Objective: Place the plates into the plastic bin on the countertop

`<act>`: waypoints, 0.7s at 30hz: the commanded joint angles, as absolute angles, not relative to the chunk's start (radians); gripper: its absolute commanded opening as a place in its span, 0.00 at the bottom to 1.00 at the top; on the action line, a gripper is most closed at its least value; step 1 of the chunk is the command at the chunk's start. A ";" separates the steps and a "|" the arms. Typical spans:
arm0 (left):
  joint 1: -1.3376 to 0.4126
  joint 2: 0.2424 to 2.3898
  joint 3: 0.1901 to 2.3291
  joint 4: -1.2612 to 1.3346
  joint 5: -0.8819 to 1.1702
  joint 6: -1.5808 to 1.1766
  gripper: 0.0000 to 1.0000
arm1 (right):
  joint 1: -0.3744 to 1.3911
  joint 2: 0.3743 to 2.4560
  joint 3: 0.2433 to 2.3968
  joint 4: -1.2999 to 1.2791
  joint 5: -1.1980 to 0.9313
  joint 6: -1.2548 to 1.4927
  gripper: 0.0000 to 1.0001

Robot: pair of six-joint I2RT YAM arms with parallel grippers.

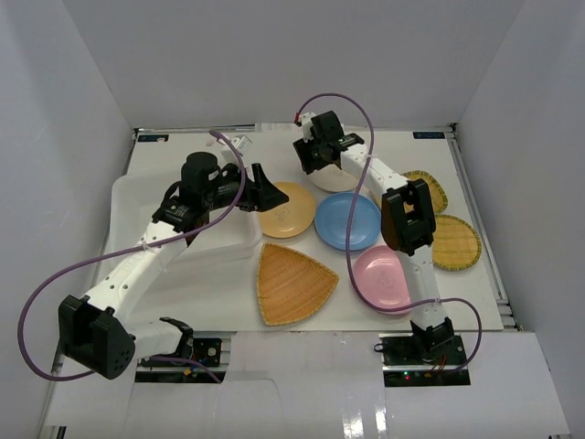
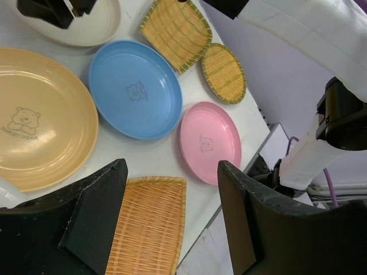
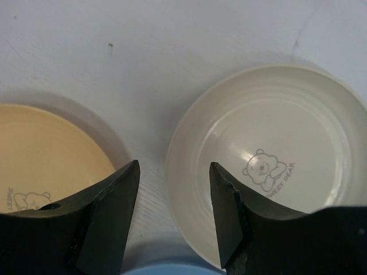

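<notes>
Top view: the left tool (image 1: 263, 187) is hovering wide open, empty, left of the blue plate (image 1: 347, 220); the bin (image 1: 228, 249) is lying farther left. Left wrist: nothing is sitting between its fingers (image 2: 97, 206). Right wrist: the right tool (image 3: 174, 169), open and empty, is straddling the rim of the cream plate (image 3: 269, 166), probably to pinch it.

We count one plastic bin (image 1: 128, 206). Right of the bin we count four round plates (image 1: 343, 181) (image 1: 288, 212) (image 1: 347, 221) (image 1: 382, 277) and three wicker dishes (image 1: 292, 283) (image 1: 428, 189) (image 1: 456, 243). We count two arms (image 1: 137, 265) (image 1: 407, 219).

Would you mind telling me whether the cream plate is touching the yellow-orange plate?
Apart. The right wrist view shows a strip of bare white countertop between the rims of the cream plate and the yellow-orange plate.
</notes>
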State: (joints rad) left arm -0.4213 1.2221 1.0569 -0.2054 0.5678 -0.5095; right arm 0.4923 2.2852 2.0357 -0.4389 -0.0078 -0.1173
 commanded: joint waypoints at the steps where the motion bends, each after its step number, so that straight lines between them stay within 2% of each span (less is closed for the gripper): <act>1: -0.434 1.195 1.103 -0.273 0.453 -0.450 0.75 | 0.500 2.344 2.131 -0.534 -0.046 -0.183 0.59; 6: -0.436 1.151 1.115 -0.307 0.407 -0.416 0.73 | 0.518 2.413 2.155 -0.512 -0.006 -0.183 0.55; 9: -0.436 1.112 1.118 -0.331 0.387 -0.400 0.73 | 0.517 2.433 2.143 -0.462 0.089 -0.178 0.45; 10: -0.436 1.102 1.121 -0.337 0.384 -0.397 0.73 | 0.517 2.428 2.126 -0.437 0.104 -0.176 0.33; 12: -0.436 1.082 1.137 -0.350 0.367 -0.388 0.73 | 0.518 2.431 2.111 -0.399 0.138 -0.178 0.21; 13: -0.436 1.062 1.158 -0.357 0.361 -0.377 0.73 | 0.520 2.431 2.121 -0.390 0.152 -0.178 0.08; 18: -0.437 1.000 1.238 -0.348 0.299 -0.365 0.73 | 0.561 2.268 2.050 -0.252 0.218 -0.239 0.08; 21: -0.436 0.945 1.262 -0.296 0.281 -0.373 0.74 | 0.603 2.170 2.083 -0.245 0.184 -0.273 0.08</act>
State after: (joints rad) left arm -0.4316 1.0134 1.2171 -0.3408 0.3225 -0.3855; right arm 0.5457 2.3409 2.0472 -0.3561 0.1852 -0.2192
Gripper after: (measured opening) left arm 0.733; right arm 0.092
